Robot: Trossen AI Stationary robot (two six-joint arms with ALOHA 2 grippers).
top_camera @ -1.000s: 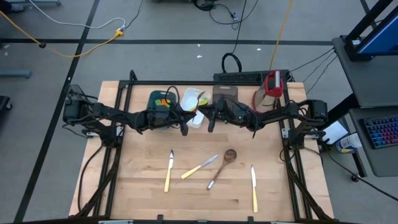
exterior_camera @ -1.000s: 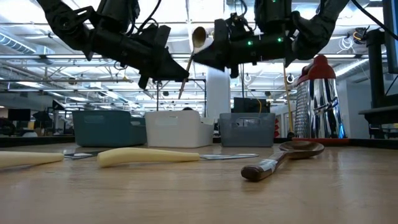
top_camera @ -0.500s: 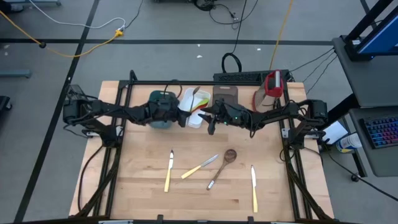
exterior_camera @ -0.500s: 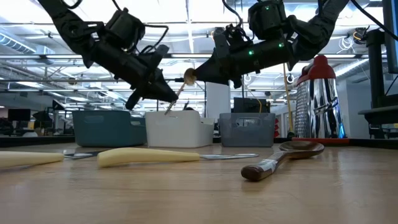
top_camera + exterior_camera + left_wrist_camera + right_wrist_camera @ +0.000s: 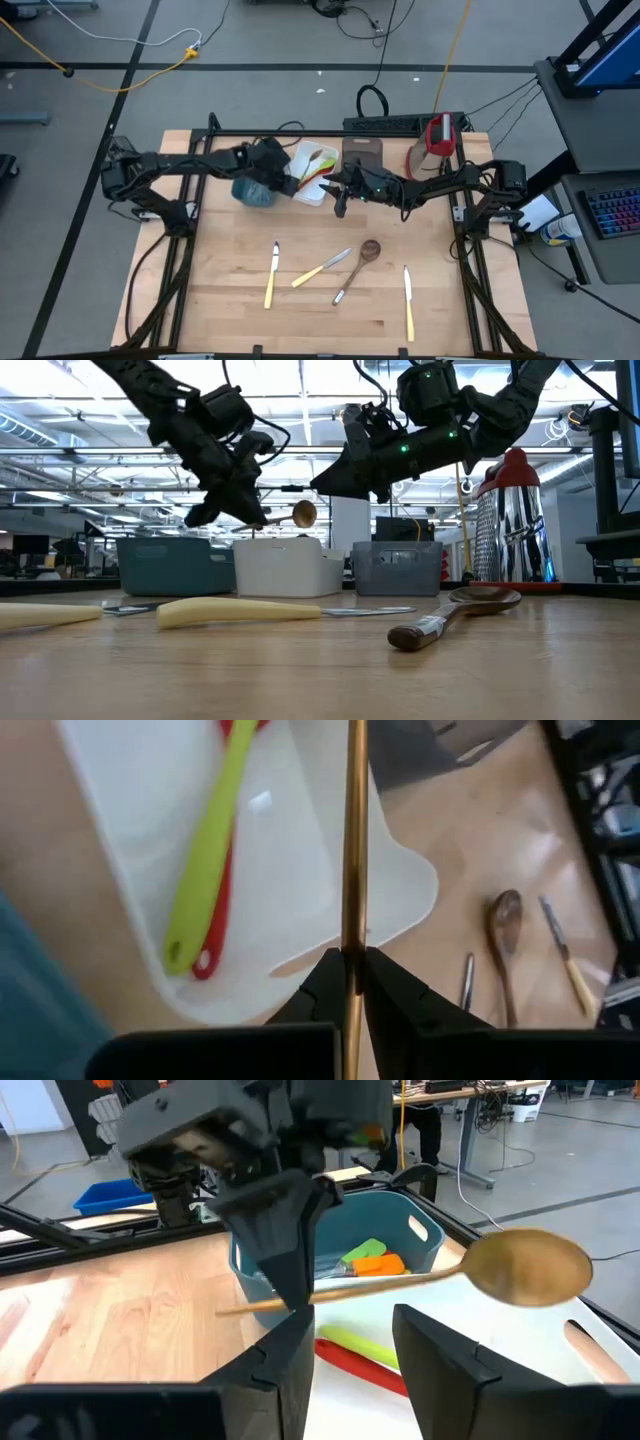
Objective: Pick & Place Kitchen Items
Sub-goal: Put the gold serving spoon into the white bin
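Gold metal runs straight out from between the fingers of the left gripper [image 5: 348,982], which are clamped on the handle of the gold spoon [image 5: 353,840]. The spoon lies nearly level in the air, its bowl [image 5: 303,513] forward of the gripper and above the white tray [image 5: 287,570]. Directly beneath the spoon, inside that tray, lie a green spatula [image 5: 205,850] and a red spatula [image 5: 222,900], side by side and touching.

Just beside the left gripper, facing it across the white tray, hangs the right gripper [image 5: 348,1342], its fingers apart and holding nothing; the gold spoon crosses just beyond its fingertips. Behind the left gripper sits the teal tray [image 5: 410,1220], with an orange spatula [image 5: 378,1265] and another green utensil [image 5: 366,1249] inside.

Farther out on the bare wooden table [image 5: 230,305], well apart from both grippers, lie a wooden spoon [image 5: 357,268] and three pale-handled knives [image 5: 270,274], none of them in a tray. Beyond the right gripper stand the grey-brown tray [image 5: 397,568] and the red-and-white upright object [image 5: 513,520].
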